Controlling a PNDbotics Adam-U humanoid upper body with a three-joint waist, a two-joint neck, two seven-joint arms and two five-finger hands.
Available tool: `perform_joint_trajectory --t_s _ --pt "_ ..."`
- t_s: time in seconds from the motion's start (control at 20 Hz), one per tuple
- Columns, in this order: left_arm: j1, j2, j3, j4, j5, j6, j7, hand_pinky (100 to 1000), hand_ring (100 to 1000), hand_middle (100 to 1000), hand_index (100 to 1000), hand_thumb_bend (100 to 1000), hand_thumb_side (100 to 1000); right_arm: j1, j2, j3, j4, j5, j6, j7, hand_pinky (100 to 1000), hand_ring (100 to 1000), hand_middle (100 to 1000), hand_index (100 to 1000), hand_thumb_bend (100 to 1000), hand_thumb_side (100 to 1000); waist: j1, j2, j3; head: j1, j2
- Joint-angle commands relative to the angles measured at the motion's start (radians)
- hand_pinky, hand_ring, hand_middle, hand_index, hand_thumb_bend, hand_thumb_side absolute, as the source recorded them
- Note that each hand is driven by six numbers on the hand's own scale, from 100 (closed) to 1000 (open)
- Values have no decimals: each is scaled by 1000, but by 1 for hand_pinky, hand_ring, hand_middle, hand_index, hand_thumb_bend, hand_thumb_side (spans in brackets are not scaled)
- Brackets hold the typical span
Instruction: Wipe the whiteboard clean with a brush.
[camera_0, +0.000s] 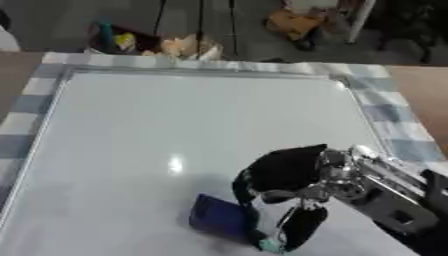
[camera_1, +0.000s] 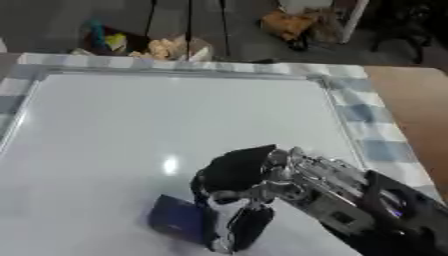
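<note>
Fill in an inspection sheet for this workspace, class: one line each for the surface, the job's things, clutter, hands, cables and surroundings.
Surface: whiteboard lies flat on a blue-and-white checked cloth; no writing visible, one glare spot.
Job's things: dark blue brush rests on the board's near part.
Clutter: nothing seen on the board.
Hands: right hand reaches in from the lower right, fingers curled round the brush; left hand not in view.
Cables: nothing seen on the table.
Surroundings: brown tabletop beside the cloth; on the floor beyond, mixed items and an orange object, too blurred to identify.
</note>
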Motion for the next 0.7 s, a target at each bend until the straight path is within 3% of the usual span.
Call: perform_joint_trajectory --t_s 0.05,0.25,0.7 --pt "-12 3 -6 -18 2 0 -2 369 718 564 607 100 934 -9 -24 -17 -21 15 7 8 667 750 697 583 222 658 2 -21 2 -1 -9" --pt "-13 3 -6 -18 3 1 -2 369 718 564 607 100 935 -10 -21 -17 -21 37 30 18 670 766 726 583 224 710 1 -21 5 -2 -9" --pt "-14 4 -6 -18 4 3 -1 370 717 564 607 100 934 -6 -24 -26 -21 78 59 -20 667 762 718 584 161 730 -3 -24 4 1 -11"
